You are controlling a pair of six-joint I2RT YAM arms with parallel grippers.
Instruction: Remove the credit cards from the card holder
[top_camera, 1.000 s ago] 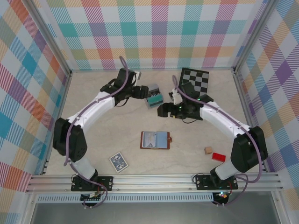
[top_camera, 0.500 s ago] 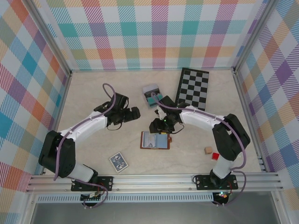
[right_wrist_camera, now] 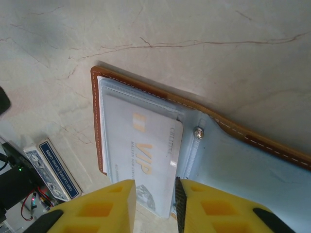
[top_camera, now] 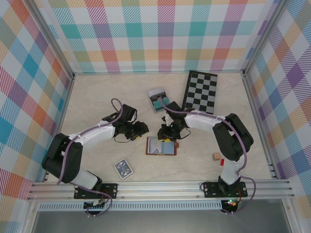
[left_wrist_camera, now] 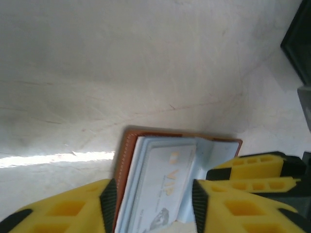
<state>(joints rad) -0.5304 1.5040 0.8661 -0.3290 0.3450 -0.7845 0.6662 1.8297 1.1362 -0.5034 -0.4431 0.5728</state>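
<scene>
Table (top_camera: pixel 97 97) bears card holder (top_camera: pixel 156 147), deck (top_camera: pixel 123 168), checkerboard (top_camera: pixel 200 91), box (top_camera: pixel 157 98), block (top_camera: pixel 216 156).

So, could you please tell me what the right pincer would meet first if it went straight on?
Most likely the pale VIP card in the open card holder; its corner sits between the fingertips of the right pincer, though depth is unclear.

**Card holder laid open below parted fingers**

The card holder (right_wrist_camera: pixel 228 160) is laid open on the pale veined table (right_wrist_camera: pixel 194 29), blue-grey pockets framed by a brown stitched rim. A pale credit card (right_wrist_camera: pixel 141 155) lettered VIP is tucked beside the snap stud (right_wrist_camera: pixel 198 131). The right gripper (right_wrist_camera: pixel 154 194) is held apart, the card's near edge seen in the gap. A blue playing-card deck (right_wrist_camera: pixel 51 167) is seen lower left.
</scene>
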